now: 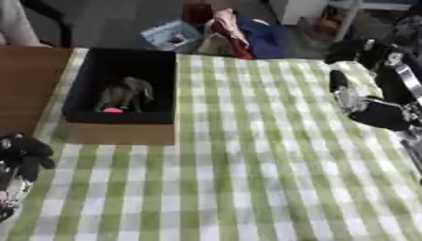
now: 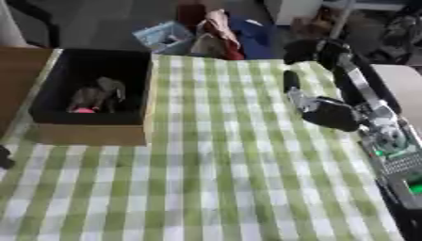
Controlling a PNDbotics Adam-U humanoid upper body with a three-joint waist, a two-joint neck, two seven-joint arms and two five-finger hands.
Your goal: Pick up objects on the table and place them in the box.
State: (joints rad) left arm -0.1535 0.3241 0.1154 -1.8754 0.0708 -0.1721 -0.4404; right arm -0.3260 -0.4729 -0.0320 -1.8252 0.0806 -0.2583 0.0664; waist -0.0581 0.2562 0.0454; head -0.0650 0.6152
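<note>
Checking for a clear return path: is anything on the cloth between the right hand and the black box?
Nothing visible. The right hand hangs over the far right of the green checked tablecloth, and only bare cloth lies between it and the black box, which holds a grey elephant toy and something pink.

A table with a checked cloth in a messy room

The table (image 1: 247, 164) has a cloth with green and white squares, and bare brown wood (image 1: 25, 84) shows at its left side. Behind the table the floor (image 1: 115, 19) is dark grey. A heap of things lies on the floor at the far edge: a light blue open basket (image 1: 171, 35), something red and pink (image 1: 231, 28), and something dark blue (image 1: 268, 37). A white piece of furniture (image 1: 298, 9) stands at the back, near a pale thin leg (image 1: 350, 19). The light is soft and even.
</note>
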